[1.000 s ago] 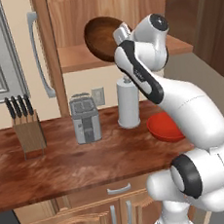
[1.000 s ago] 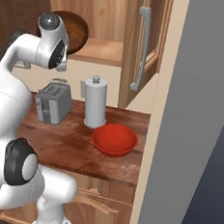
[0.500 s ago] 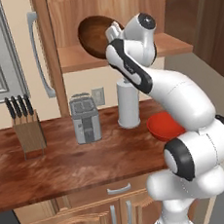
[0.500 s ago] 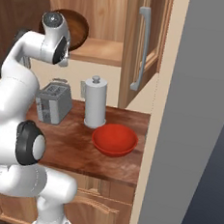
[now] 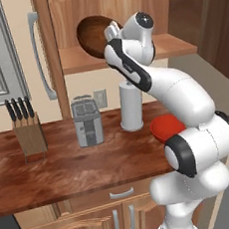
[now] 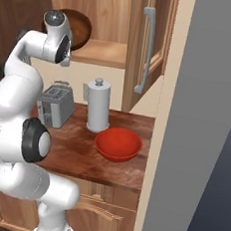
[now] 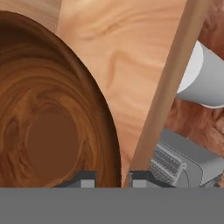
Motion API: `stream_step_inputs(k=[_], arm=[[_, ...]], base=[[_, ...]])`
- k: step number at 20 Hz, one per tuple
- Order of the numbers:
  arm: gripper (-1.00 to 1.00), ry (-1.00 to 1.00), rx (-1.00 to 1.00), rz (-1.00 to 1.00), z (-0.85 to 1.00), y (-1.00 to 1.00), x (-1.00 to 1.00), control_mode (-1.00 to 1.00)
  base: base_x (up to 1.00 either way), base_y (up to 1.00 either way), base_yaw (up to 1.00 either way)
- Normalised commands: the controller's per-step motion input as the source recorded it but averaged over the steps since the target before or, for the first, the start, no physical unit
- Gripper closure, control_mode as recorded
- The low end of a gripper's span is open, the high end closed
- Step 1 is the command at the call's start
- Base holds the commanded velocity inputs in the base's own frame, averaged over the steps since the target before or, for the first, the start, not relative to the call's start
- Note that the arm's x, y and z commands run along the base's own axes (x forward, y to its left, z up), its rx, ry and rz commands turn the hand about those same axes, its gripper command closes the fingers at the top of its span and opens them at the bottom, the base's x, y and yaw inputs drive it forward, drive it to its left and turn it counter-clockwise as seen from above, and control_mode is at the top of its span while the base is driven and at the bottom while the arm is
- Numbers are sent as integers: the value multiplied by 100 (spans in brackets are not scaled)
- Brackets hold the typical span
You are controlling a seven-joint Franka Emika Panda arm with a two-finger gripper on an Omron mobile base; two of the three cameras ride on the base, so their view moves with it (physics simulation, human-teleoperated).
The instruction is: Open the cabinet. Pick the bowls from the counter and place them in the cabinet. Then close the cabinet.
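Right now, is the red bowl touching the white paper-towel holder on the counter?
Apart. In the left base view a strip of bare counter shows between the red bowl and the holder behind it.

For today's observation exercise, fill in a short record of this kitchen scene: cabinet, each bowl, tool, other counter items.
cabinet: both doors swung open, shelf showing
brown bowl: tilted on edge on the cabinet shelf
red bowl: upright on the counter, beside the paper towel roll
tool: at the brown bowl's rim, rim between its tips; it still grips the rim
other items: toaster, knife block
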Motion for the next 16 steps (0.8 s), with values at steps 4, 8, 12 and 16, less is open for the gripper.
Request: stream_step_inputs(k=[4,8,12,16], arm=[[-100,-25,0,0,0,0,-64,-100],[-100,-35,0,0,3,0,-59,-100],[-100,-27,0,0,20,0,-22,-100],[-100,-20,0,0,28,0,-4,-100]], base=[[0,0,0],[0,0,0],[0,0,0],[0,0,0]])
